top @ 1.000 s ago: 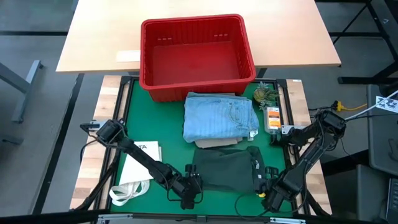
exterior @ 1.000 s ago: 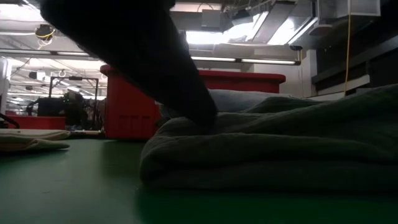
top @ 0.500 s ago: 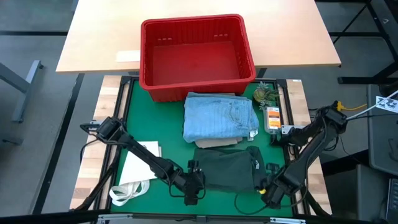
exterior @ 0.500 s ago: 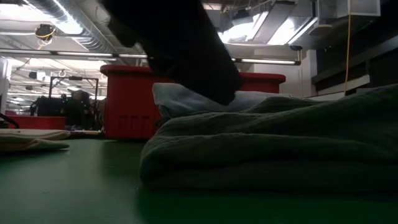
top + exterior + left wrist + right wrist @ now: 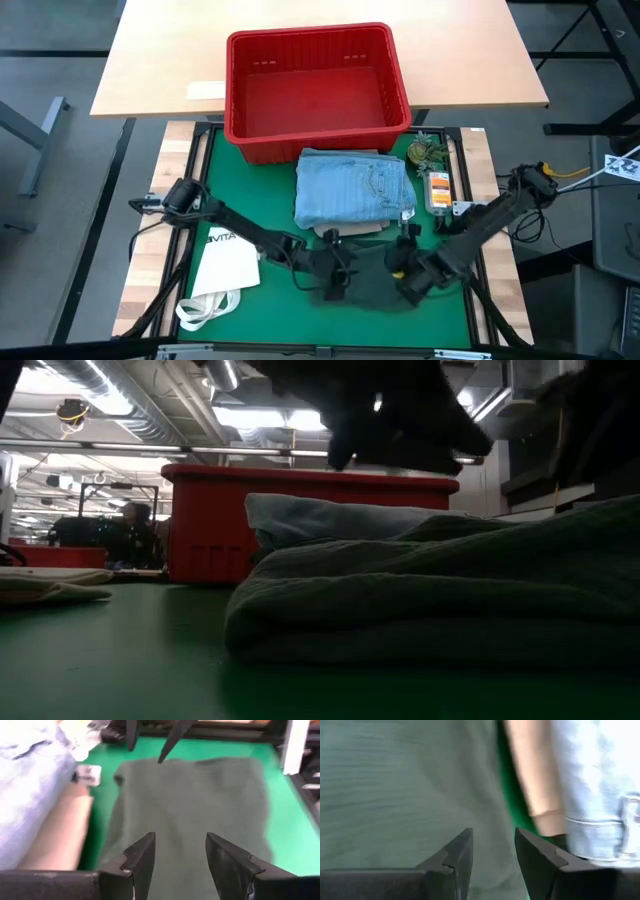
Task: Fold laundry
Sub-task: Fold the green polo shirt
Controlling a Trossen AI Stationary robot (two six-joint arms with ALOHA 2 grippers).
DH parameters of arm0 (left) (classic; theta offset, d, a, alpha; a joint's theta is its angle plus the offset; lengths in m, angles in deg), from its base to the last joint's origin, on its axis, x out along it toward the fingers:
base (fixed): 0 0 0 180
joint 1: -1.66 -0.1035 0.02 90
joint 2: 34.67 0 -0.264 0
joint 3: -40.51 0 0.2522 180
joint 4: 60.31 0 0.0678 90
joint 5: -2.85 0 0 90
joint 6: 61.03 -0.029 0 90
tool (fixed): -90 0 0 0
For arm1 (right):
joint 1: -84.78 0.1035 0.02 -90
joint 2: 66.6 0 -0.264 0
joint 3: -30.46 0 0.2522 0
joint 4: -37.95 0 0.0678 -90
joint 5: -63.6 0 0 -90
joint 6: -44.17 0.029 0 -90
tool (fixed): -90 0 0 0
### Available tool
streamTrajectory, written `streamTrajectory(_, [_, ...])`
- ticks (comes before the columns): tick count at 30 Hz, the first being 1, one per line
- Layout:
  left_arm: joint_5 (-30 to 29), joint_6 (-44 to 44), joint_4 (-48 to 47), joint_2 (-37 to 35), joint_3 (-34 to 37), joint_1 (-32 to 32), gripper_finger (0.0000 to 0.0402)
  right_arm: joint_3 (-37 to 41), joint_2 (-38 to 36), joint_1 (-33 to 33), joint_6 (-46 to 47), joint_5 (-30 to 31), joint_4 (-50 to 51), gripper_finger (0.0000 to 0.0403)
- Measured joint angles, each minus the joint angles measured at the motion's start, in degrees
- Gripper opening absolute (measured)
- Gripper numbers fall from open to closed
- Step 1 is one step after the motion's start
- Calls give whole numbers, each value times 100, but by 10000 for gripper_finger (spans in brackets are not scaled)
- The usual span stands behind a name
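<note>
A folded dark green-grey garment (image 5: 368, 262) lies flat on the green mat near the table's front edge; the low view shows it as a thick stack (image 5: 450, 590). Behind it a folded light blue piece (image 5: 355, 188) rests on a beige piece (image 5: 345, 231). My left gripper (image 5: 335, 276) (image 5: 180, 855) hovers open over the garment's left part. My right gripper (image 5: 400, 266) (image 5: 492, 852) hovers open over its right part, near the edge next to the beige piece (image 5: 535, 780). Neither has anything between its fingers.
A red basket (image 5: 315, 135) stands at the mat's far edge, overlapping the wooden table behind. A white tote bag (image 5: 225, 272) lies at the near left. Small items (image 5: 437, 190) sit along the mat's right rim. Bare green mat (image 5: 250, 195) shows at the left.
Both grippers have left the garment's near corners and risen over it, moving toward the far edge. The left one has gone toward the table's right, the right one toward its left. The dark green-grey garment has stayed folded and still.
</note>
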Motion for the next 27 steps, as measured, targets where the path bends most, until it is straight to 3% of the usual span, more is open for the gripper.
streamTrajectory(3, [140,18,-55,104,0,-185,169,220,-4,-293,-33,-63,-4,147])
streamTrajectory(8, [195,48,-78,288,-9,-389,169,707,42,-610,-164,-666,-343,147])
streamTrajectory(18, [43,52,-576,662,-6,-694,169,1550,48,-626,-114,-1018,-903,147])
streamTrajectory(27, [1,44,-673,662,-2,-703,169,1651,46,-626,-116,-1075,-933,147])
